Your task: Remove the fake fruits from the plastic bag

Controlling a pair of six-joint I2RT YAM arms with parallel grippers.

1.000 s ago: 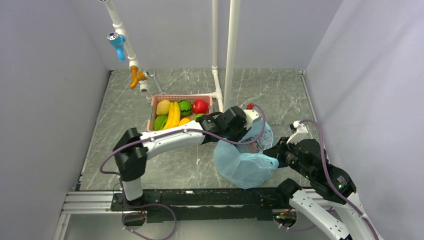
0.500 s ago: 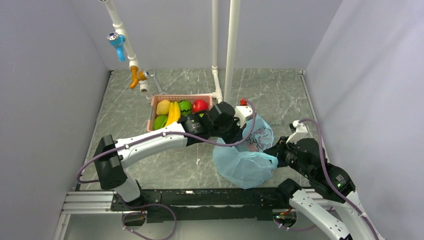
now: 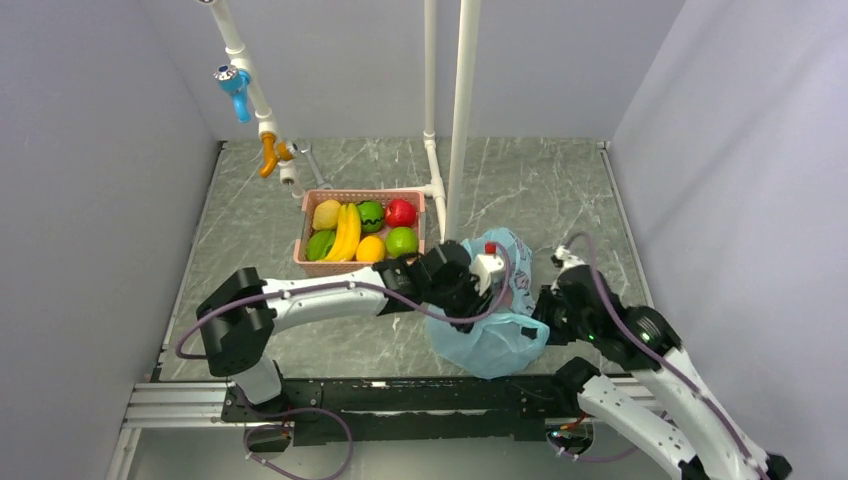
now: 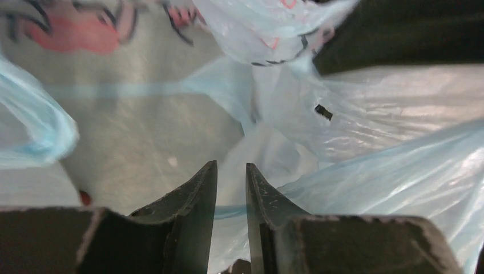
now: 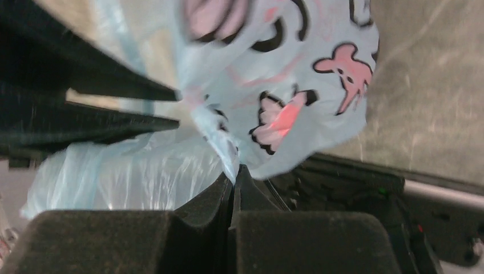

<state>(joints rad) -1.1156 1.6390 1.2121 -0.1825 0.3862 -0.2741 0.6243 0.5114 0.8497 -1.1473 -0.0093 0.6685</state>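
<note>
Left arm is moving toward the front across the bag point(image 3: 490, 338) — orange point(image 3: 370, 248) and green apple point(image 3: 402, 241) are now showing uncovered in the basket. Left pincer point(image 4: 231, 166) is hanging over the bag mouth, barely parted, gripping nothing. Right pincer point(image 5: 234, 177) is clamping a fold of bag film, likely keeping the mouth lifted off the bench point(image 3: 560, 190) for reaching in. Fruits point(image 3: 346, 232) are sitting in the basket; any left inside — cannot tell.
</note>
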